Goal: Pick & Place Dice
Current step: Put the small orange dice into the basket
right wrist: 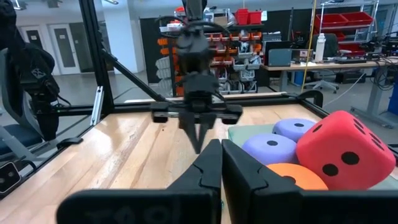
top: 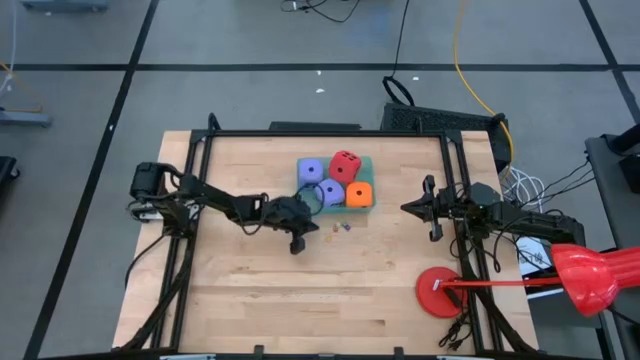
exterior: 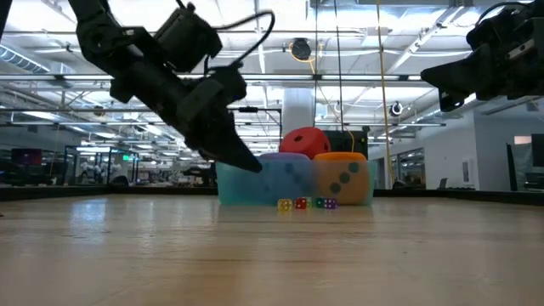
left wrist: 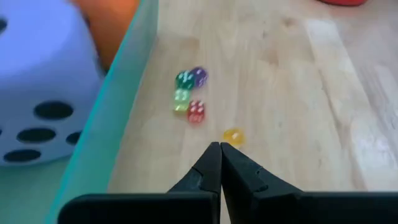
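Left gripper (top: 297,244) low over the wooden surface (top: 250,290), jaws pressed fully together and gripping nothing. Just ahead of the jaws' tips, apart from them, a tiny yellow die (left wrist: 233,135) on the bare wood. Farther ahead of the jaws, a loose cluster of tiny dice: red (left wrist: 196,111), yellow-green (left wrist: 181,99), green (left wrist: 183,79) and purple (left wrist: 199,75) (the last two touching). Beside that cluster, off to one side of the left jaws, a teal tray (top: 369,160) carrying the four big soft dice: red die (top: 346,165), orange die (top: 359,194) and two purple-blue dice (top: 312,171) (top: 331,191), packed close together. Right gripper (top: 405,208) raised off the surface well clear of the tray, jaws likewise closed on nothing, tips pointed toward the big dice and the left gripper beyond.
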Robot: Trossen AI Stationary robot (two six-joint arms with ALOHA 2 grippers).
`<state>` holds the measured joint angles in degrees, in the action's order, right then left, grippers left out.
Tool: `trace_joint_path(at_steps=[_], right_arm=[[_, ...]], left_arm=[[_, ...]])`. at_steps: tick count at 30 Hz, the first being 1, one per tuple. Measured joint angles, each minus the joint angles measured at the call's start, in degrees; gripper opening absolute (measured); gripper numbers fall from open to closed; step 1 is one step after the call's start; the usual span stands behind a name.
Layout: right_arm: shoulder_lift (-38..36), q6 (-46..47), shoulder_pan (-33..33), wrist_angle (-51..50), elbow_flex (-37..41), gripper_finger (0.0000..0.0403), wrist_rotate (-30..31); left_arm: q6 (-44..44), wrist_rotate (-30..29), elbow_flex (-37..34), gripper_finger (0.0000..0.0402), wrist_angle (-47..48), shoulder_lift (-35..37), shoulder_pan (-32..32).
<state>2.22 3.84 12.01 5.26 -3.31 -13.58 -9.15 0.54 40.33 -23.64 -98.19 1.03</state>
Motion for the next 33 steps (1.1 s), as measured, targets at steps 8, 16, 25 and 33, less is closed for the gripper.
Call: trace_joint_path(at_steps=[8,16,25,33], right_arm=[[0.5,0.0,0.0,0.0,0.0,0.0007,0.0],[0.8,-0.4,0.0,0.1,0.0,0.0005,0.1],[2.1,-0.5,0.0,0.1,0.0,0.0008,0.3],[2.4,-0.7,0.0,0.4,0.0,0.0009,0.3]], left_arm=[[-4.5,-11.0,7.9,0.0017,12.9,-0.1,3.8],[-3.2,-7.7,8.7,0.0101,6.2,-5.3,5.1],[-3.4,-12.0,8.7,0.0154,1.3,-12.5,6.8],[-3.5,-12.6,8.8,0.0165,-0.5,-14.1,6.8]])
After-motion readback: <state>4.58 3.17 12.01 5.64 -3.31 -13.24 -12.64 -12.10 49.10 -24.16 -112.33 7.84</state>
